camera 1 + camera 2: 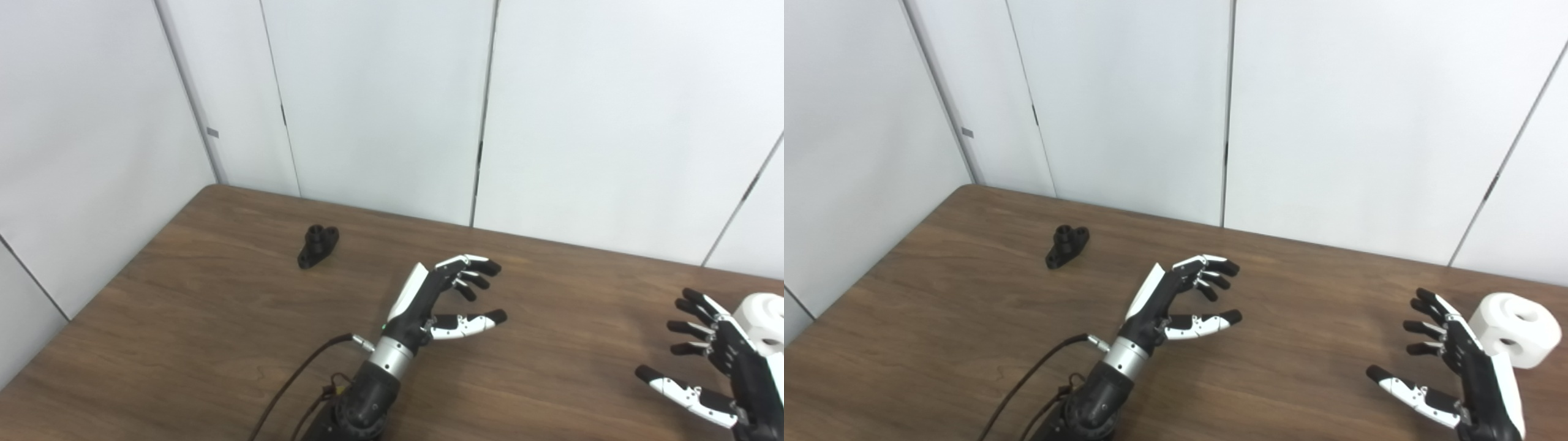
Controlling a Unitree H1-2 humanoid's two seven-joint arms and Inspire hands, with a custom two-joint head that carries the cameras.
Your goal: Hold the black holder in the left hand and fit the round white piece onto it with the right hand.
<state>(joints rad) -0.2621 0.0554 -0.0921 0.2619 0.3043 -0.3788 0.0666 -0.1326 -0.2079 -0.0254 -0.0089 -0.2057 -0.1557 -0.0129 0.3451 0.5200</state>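
The black holder (pixel 318 245) lies on the wooden table (pixel 214 331) toward the far left, untouched. My left hand (pixel 446 297) hovers at the table's middle, well to the right of the holder, open with fingers spread and nothing in it. The round white piece (pixel 1516 329) rests on the table at the far right. My right hand (pixel 1448 367) is just left of it, palm facing left, open and empty; its back is toward the piece, and I cannot tell if they touch. In the left eye view the white piece (pixel 762 318) is cut by the frame edge.
White wall panels (pixel 380 104) stand behind the table's far edge and along its left side. A dark cable (pixel 294 380) runs from my left wrist down to the bottom edge.
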